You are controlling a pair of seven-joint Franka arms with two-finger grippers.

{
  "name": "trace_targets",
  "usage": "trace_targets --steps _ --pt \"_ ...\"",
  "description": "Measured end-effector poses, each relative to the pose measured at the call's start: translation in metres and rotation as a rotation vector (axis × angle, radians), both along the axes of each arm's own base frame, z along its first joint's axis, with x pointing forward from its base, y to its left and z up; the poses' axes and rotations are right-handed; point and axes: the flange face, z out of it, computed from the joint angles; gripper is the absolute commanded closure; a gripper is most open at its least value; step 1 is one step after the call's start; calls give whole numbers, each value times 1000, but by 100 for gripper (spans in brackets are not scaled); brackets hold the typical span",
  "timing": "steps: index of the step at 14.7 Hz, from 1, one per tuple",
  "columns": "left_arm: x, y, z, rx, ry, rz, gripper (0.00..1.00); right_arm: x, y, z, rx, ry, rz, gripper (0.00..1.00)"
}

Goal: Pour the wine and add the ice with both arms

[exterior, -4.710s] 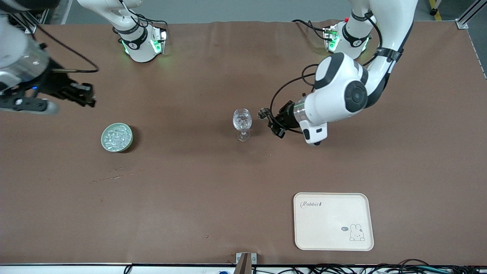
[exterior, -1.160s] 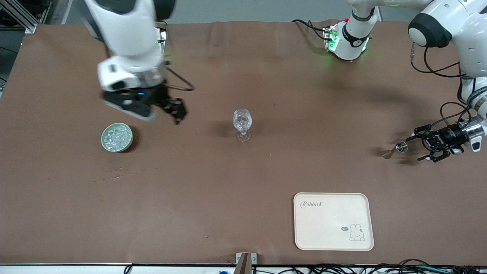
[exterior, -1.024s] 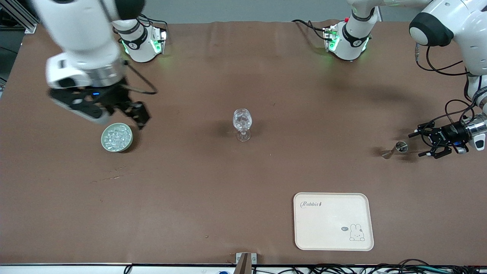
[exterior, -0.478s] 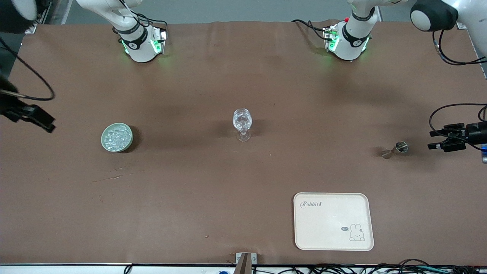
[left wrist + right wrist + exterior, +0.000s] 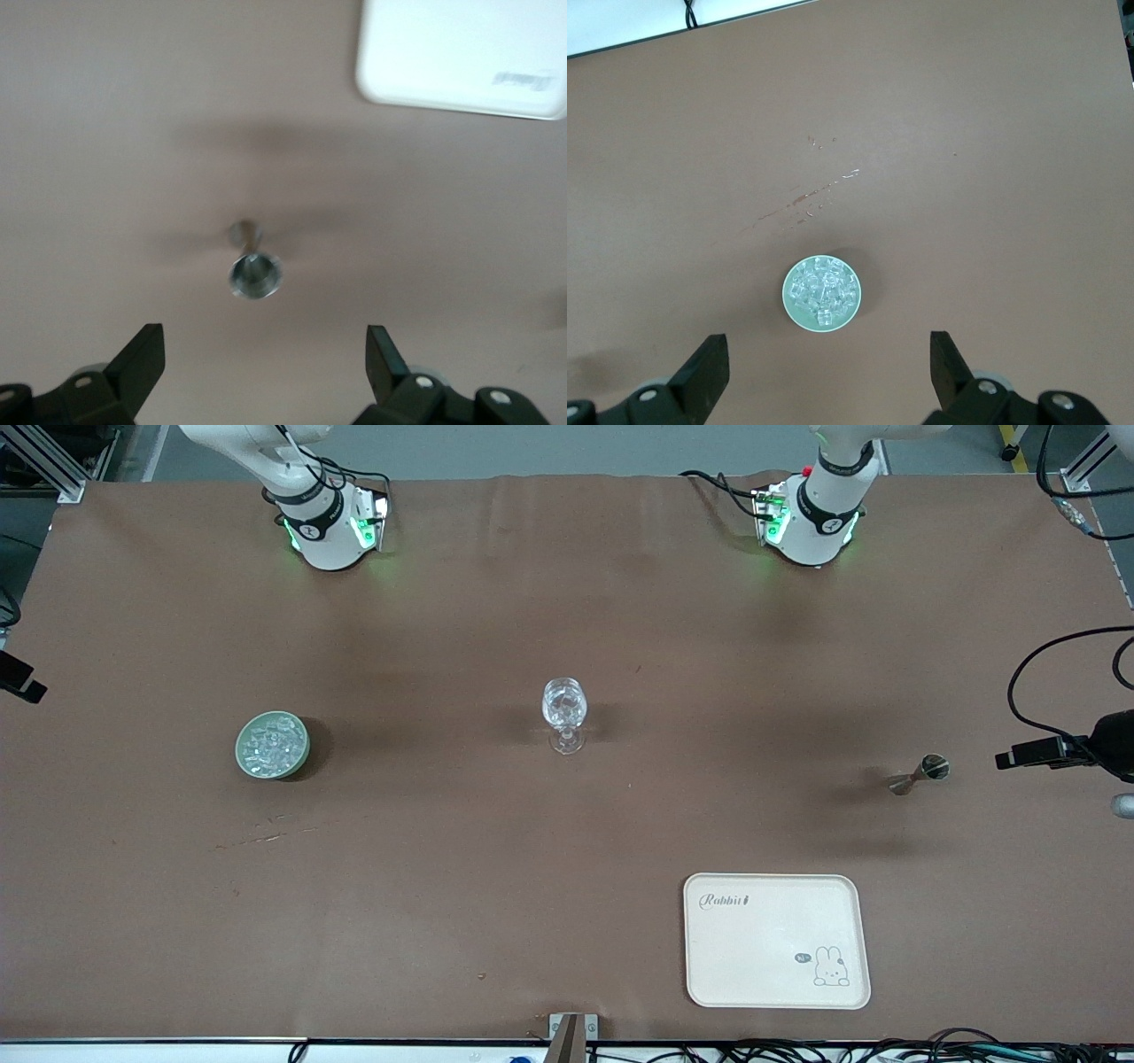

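Both steps look done or close to it, judging by the table alone. Near to far from the front camera:

- Cream tray (image 5: pixel 775 941) with the rabbit print sits nearest, toward my left arm's end. Nothing on it, and no obvious role for it in what's left.
- Metal jigger (image 5: pixel 920 770) stands upright on the brown table (image 5: pixel 567 850), farther from the camera than the tray. My left wrist view looks into its open mouth (image 5: pixel 255 274). It's set down and not in my grip. I can't see any liquid in it.
- Pale green dish (image 5: pixel 272 745) toward my right arm's end is packed with the ice (image 5: pixel 270 742), clear cubes heaped to the rim (image 5: pixel 822 291). Plenty left.
- Stemmed glass (image 5: pixel 564 714) stands upright mid-table, well apart from the dish and the jigger. The bowl glitters, so I'd guess ice is in it. I can't confirm wine from here.
- My left gripper (image 5: pixel 264 363) hangs over the table just beside the jigger, jaws spread wide, nothing between them.
- My right gripper (image 5: pixel 828 367) is over the table near the dish, jaws spread wide too, empty.

My read: nothing in hand, both arms clear of the glass. What's left is at most a check of the fill.
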Motion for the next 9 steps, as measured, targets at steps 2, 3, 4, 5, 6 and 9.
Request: trace_targets --steps 2,3,4,5,6,9 --pt "0 -40 39 -6 -75 -73 0 0 2 -3 2 8 2 0" --pt "-3 -51 58 -4 -107 -94 0 -1 2 -5 4 13 4 0" --pt "-7 -55 74 0 -133 -104 0 -3 5 -7 6 17 9 0" --pt "-11 -55 90 11 -160 -110 0 -5 8 -9 8 15 15 0" --pt "-15 -53 103 28 -178 -113 0 -6 9 -9 10 12 19 0" --pt "-33 -77 140 86 -189 -99 0 -10 12 -8 12 11 23 0"
